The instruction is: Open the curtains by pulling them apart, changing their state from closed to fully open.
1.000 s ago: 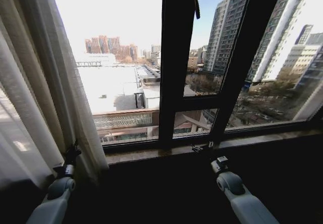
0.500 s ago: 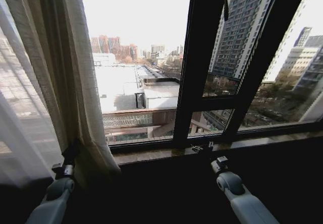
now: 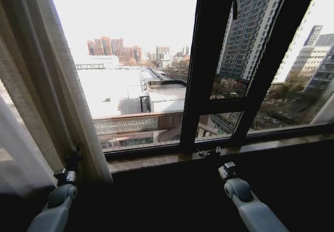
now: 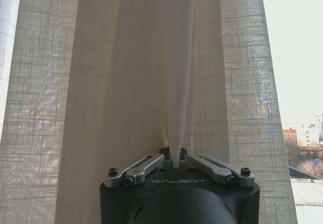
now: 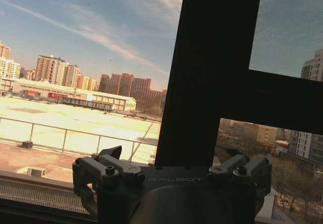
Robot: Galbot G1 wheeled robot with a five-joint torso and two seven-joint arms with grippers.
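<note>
**Curtain bunched at the left of the window**

The curtains (image 3: 42,85) hung at the far left, their long folds running up and down, leaning a little. The left gripper (image 4: 175,156) was pinched tight on a fold low down. The right gripper (image 3: 209,152) sat near the window sill (image 3: 156,161), spread wide, holding nothing.

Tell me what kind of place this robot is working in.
Probably an upper-floor room in a city building. A large black-framed window looks down on rooftops and across to high-rise blocks, and a thick beige curtain, pinched by the left gripper, hangs at the side.
</note>
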